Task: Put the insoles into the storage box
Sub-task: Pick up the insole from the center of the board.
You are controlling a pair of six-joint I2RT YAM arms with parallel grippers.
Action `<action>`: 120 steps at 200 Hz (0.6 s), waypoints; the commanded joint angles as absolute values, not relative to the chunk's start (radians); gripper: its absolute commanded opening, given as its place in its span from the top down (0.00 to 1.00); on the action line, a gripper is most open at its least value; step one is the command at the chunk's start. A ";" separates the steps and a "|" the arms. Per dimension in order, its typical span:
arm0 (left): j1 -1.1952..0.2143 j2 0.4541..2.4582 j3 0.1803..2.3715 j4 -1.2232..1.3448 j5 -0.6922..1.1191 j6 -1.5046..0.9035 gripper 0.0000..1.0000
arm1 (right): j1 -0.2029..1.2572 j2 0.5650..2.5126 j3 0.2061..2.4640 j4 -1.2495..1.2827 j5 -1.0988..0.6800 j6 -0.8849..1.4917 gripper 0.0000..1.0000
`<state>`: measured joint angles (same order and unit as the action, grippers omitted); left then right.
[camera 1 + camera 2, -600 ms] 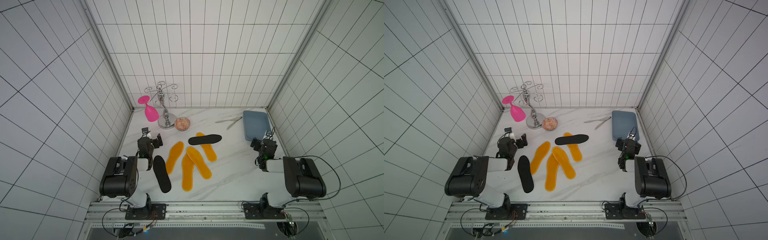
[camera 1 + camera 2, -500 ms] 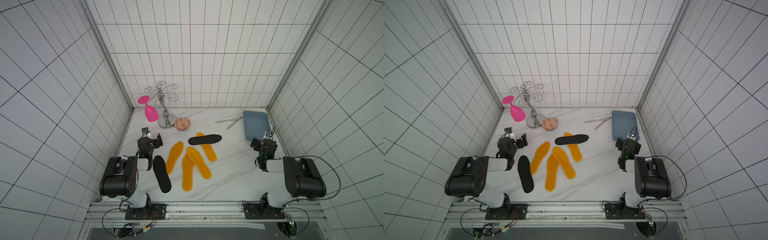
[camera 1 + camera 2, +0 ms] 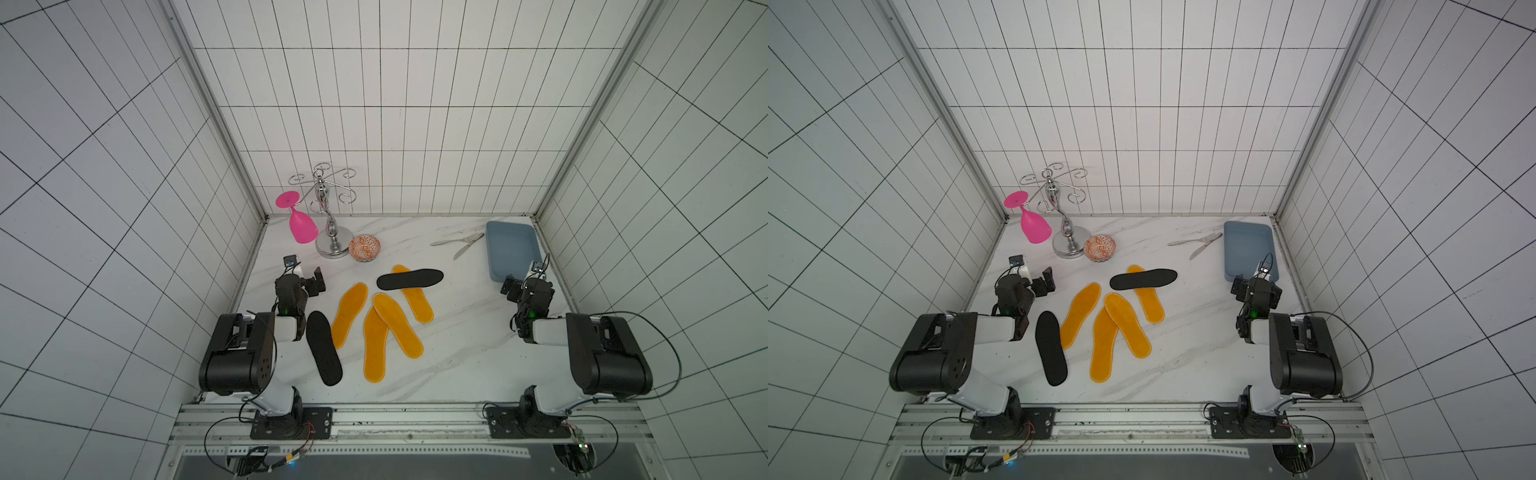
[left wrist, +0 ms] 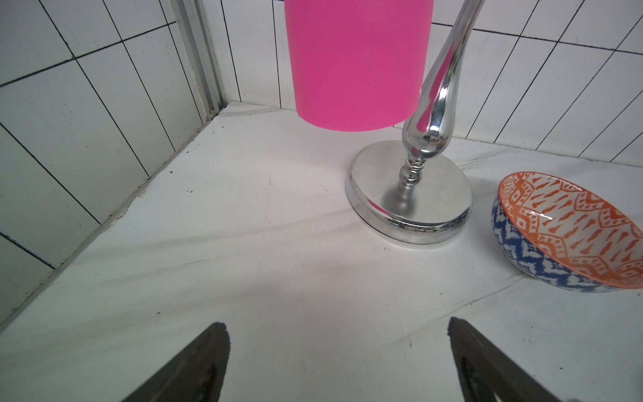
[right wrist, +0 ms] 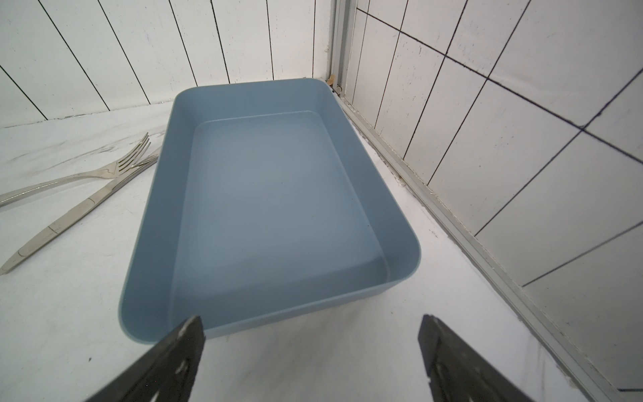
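Nothing is packed so far: the blue-grey storage box (image 5: 271, 195) sits empty at the far right corner of the table (image 3: 457, 353). All six insoles lie out on the table, centre-left. The four orange-yellow insoles (image 3: 395, 328) are fanned out, with only the middle two overlapping, one black insole (image 3: 409, 279) lies across the farthest orange one, and the other black insole (image 3: 324, 347) is beside the left arm (image 3: 291, 299). Both arms' jaws stand wide and hold nothing, with the right arm (image 3: 530, 297) just short of the box's near end. As I judge it, every pickup is left to do.

Four orange insoles (image 3: 351, 313), two black insoles (image 3: 409, 279), one storage box (image 3: 513, 249), bowl (image 3: 365, 248), goblet (image 3: 302, 226), stand (image 3: 331, 249), two utensils (image 3: 457, 241).
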<state>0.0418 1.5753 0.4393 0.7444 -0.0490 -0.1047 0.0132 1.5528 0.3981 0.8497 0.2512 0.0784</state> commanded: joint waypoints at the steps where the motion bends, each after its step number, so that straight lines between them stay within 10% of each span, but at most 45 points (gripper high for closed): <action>1: 0.041 1.537 0.441 0.776 -0.050 -0.097 0.01 | 0.015 1.525 0.400 0.870 0.275 0.077 0.01; 120: -0.120 1.020 0.712 -0.014 -0.020 -0.203 0.01 | 0.065 1.020 0.627 0.040 -0.104 0.130 0.01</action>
<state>-0.1158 1.0756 0.6384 0.2462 -0.0620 -0.0917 0.0357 1.0702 0.5331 0.3416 0.0689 0.1093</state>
